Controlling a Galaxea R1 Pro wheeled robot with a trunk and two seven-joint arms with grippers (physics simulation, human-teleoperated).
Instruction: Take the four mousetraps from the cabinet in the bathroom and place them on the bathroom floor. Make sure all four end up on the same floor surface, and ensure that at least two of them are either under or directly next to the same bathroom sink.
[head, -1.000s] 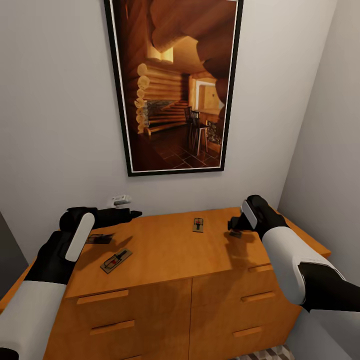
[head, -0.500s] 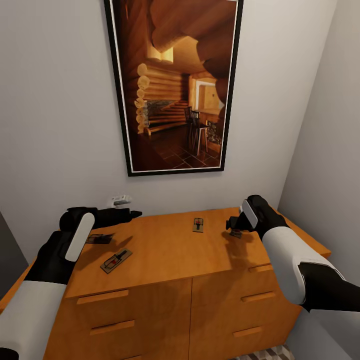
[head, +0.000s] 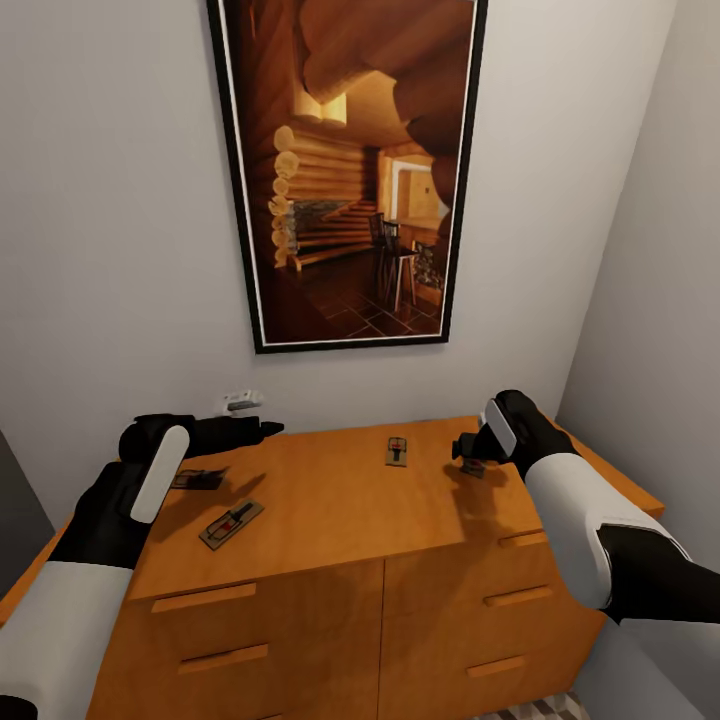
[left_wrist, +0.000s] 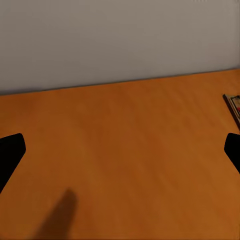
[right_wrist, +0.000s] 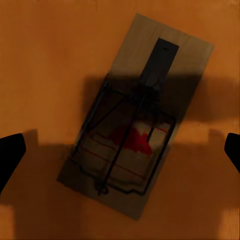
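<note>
The orange-brown cabinet (head: 330, 500) fills the lower head view, with mousetraps lying flat on its top. One mousetrap (head: 231, 523) lies front left, another (head: 198, 478) sits beside my left forearm, and a third (head: 397, 450) lies mid-back. A fourth mousetrap (head: 473, 468) (right_wrist: 135, 135) lies directly below my right gripper (head: 464, 449) (right_wrist: 120, 152), which hovers open, its fingertips (right_wrist: 10, 155) wide on either side. My left gripper (head: 268, 430) (left_wrist: 120, 152) is open over bare cabinet top near the wall, with a mousetrap's edge (left_wrist: 234, 107) just beyond one of its fingertips.
A large framed picture (head: 350, 170) hangs on the grey wall above the cabinet. A small white wall fitting (head: 238, 401) sits behind my left gripper. A side wall closes in at the right. Patterned floor tiles (head: 530, 710) peek out beside the cabinet's drawer fronts (head: 205, 597).
My right gripper has crept slightly left over the mousetrap below it. The left arm and the traps have stayed put.
</note>
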